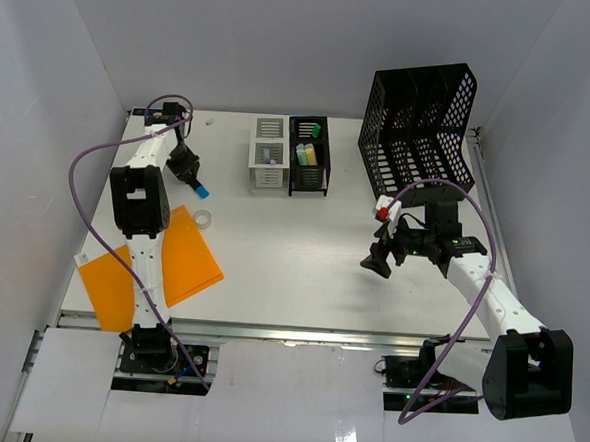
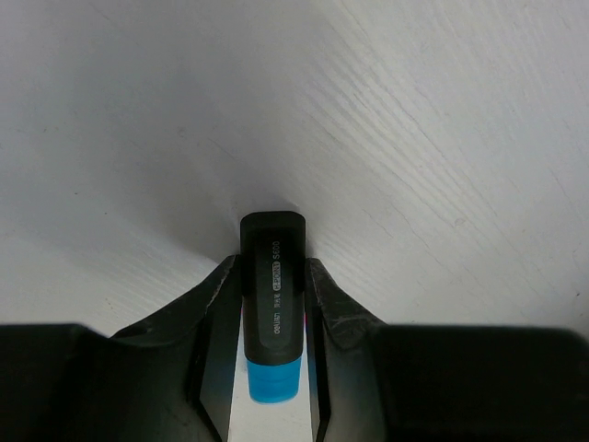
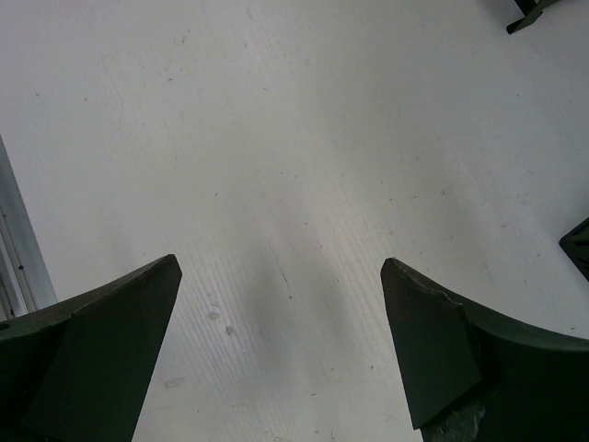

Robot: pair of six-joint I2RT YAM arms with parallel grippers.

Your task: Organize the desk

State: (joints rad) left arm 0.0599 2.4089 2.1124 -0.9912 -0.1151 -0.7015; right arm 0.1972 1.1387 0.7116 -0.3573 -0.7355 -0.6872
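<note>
The task is judged partly done: some pens are stowed in the holder (image 1: 309, 154) beside the drawers (image 1: 267, 151) at the back of the desk (image 1: 303, 252); two folders (image 1: 188, 255) and a tape roll (image 1: 204, 218) lie loose at its left and are yet to be sorted; a highlighter (image 2: 272, 304) is clamped in the left gripper (image 2: 273, 269) over the far-left corner, whether touching the surface cannot be told; the right gripper (image 3: 281, 276) is spread wide, nothing between its fingers, with bare desk directly beneath it, in front of the rack (image 1: 421, 124).
</note>
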